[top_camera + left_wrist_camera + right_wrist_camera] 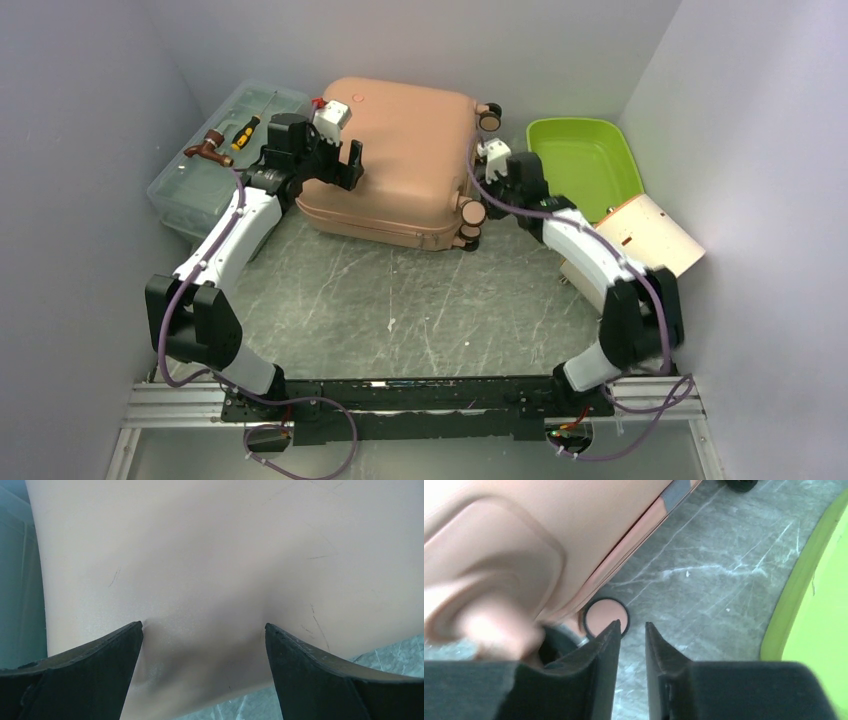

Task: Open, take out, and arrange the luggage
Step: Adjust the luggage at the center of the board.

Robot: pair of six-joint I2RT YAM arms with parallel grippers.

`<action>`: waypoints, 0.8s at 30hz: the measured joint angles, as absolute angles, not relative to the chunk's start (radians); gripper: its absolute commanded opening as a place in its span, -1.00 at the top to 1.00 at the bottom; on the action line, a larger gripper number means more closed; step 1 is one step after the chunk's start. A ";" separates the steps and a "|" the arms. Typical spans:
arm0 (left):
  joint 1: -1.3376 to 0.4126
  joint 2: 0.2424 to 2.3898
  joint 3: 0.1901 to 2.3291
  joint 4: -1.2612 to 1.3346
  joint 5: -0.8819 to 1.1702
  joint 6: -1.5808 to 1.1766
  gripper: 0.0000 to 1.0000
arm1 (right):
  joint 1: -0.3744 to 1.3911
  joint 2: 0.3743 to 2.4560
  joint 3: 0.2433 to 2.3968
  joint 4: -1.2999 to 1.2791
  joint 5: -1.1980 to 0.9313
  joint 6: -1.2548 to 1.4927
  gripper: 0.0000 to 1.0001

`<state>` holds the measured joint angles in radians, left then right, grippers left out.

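High rear overview, wrist views very close, apparently sharing luggage [395, 160]

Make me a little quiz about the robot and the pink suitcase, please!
1. True or false: the suitcase is lying open.
2. What sits on the right arm's side of the suitcase? A) a green tray B) a red ball C) a blue cup
3. Which has its fingers spread wider, the left gripper or the right gripper?

Key: 1 false, it is shut; 2 A; 3 left.
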<state>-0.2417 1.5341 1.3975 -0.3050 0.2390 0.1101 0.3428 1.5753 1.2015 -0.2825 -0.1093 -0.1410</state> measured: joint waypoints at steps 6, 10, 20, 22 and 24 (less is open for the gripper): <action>-0.242 1.531 1.397 -0.305 0.241 0.111 -0.99 | 0.328 1.235 0.805 0.036 -0.165 -0.175 -0.55; -0.242 1.529 1.397 -0.305 0.240 0.112 -0.99 | 0.332 1.233 0.737 0.167 -0.255 -0.176 -0.55; -0.242 1.529 1.397 -0.320 0.238 0.116 -0.98 | 0.444 1.322 0.728 0.359 -0.210 -0.148 -0.50; -0.242 1.528 1.397 -0.320 0.239 0.115 -0.98 | 0.439 1.320 0.728 0.341 -0.183 -0.149 -0.50; -0.242 1.528 1.397 -0.319 0.240 0.116 -0.98 | 0.412 1.294 0.719 0.311 -0.217 -0.159 -0.46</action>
